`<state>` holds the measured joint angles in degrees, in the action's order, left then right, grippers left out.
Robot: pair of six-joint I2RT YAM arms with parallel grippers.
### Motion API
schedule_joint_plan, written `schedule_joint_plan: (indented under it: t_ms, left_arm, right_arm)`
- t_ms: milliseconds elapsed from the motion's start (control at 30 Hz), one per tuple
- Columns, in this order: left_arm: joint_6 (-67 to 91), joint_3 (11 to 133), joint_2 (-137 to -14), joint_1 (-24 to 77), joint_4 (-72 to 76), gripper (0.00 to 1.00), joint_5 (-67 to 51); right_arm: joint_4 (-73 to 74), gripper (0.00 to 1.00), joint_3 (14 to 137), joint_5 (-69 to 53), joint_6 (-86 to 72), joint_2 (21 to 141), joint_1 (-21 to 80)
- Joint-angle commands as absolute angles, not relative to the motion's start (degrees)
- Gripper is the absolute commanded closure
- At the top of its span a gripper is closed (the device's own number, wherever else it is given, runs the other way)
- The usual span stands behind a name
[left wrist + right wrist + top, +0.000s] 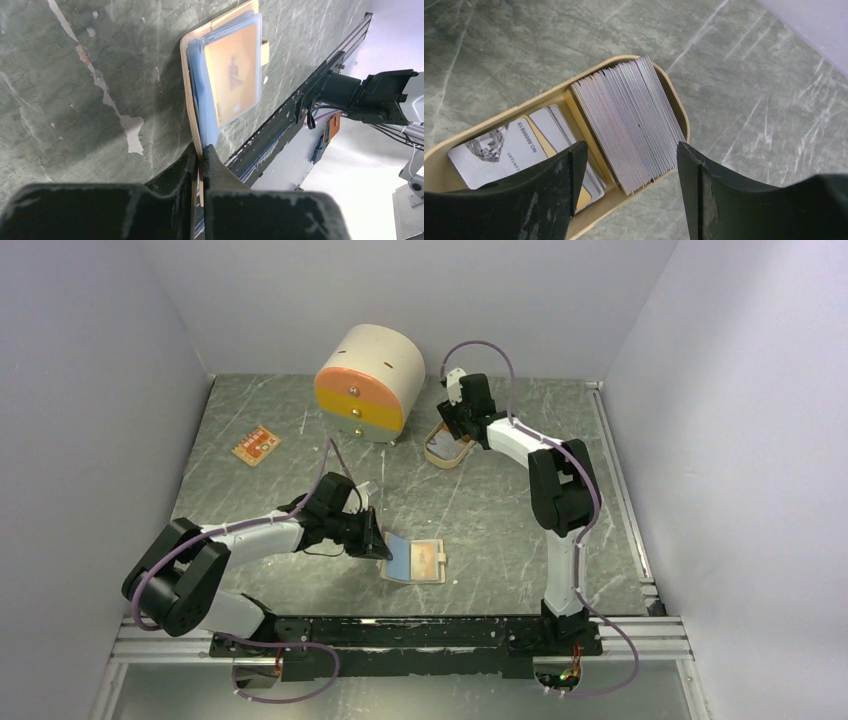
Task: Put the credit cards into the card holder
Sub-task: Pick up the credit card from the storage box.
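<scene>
While one orange card [234, 75] already sits in a clear sleeve, the card holder [415, 560] lies open well in front of the drawer box [368, 380], its edge pinched by the left gripper [201, 156]. Just right of that box, the right gripper [631, 152] hangs wide apart, empty, over the tray [678, 102], whose stacked credit cards [626, 127] are not yet moved.

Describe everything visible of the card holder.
The card holder is a small tan, leather-like wallet lying open on the green marbled table, toward the near side. Clear plastic pockets inside show an orange card and a blue layer. A tab sticks out one side. The left end effector pinches its edge.
</scene>
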<state>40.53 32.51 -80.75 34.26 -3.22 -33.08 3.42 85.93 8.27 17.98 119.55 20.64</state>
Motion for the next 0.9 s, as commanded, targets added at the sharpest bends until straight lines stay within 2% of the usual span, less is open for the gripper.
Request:
schedule_joint_plan:
  t_ms: [0, 267, 867]
  left_arm:
    - [39.2, 33.3, -81.1, 34.0, -1.8, 0.91, -35.3]
    - [40.2, 33.3, -81.4, 33.9, -1.6, 0.91, -35.0]
    - [40.6, 32.6, -81.2, 34.0, -0.8, 0.91, -35.1]
  right_arm:
    - [3.9, 0.3, 89.7, 6.7, 21.4, 121.3, 20.3]
    - [3.9, 0.3, 90.6, 4.8, 23.2, 123.4, 20.1]
    - [3.0, 0.32, 92.0, 9.5, 25.1, 125.4, 20.0]
